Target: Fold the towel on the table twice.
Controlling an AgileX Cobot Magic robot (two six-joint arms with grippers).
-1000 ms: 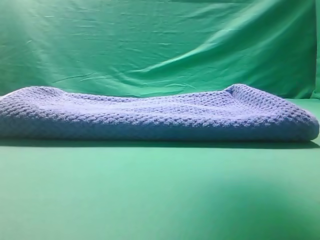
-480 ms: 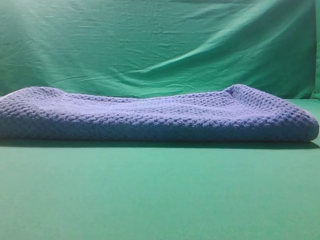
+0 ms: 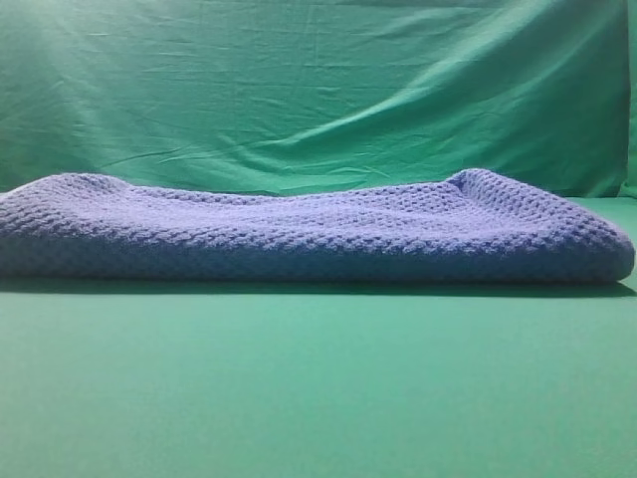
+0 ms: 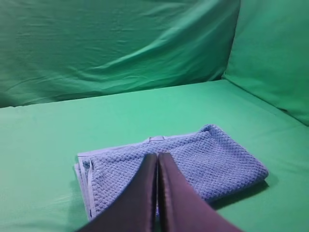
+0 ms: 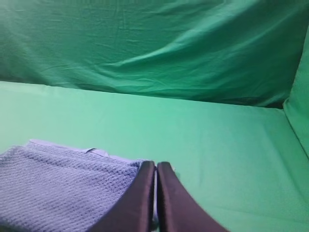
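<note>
Wrinkled green cloth backdrop (image 3: 318, 90) across the whole rear of the scene, creased in long diagonal folds; in the left wrist view, continuing around a corner on the right.

Smooth, matte green table (image 3: 318, 388) below it, filling the lower half of the exterior high view.

Blue-grey waffle-knit towel (image 3: 318, 234) lying flat on the table, seen edge-on in the exterior high view and stretching almost from the left border to the right. Thick and layered, with a rounded fold along the near side and a slightly raised bump at the far right corner. From the left wrist view, a folded rectangle (image 4: 174, 164) near the middle of the table, with stacked layers and a thin pale edge showing along the left end, and a small pale tab at the far edge. From the right wrist view, most of it (image 5: 63, 186) visible at lower left, pale edge along the far side.

Left gripper (image 4: 158, 193), dark, at the bottom of its own camera view, above the towel's near edge; jaws pressed together with only a thin line between them, nothing held.

Right gripper (image 5: 155, 198), likewise dark, above the towel's corner; jaws closed against each other, nothing between them. Contact with the cloth not discernible.
</note>
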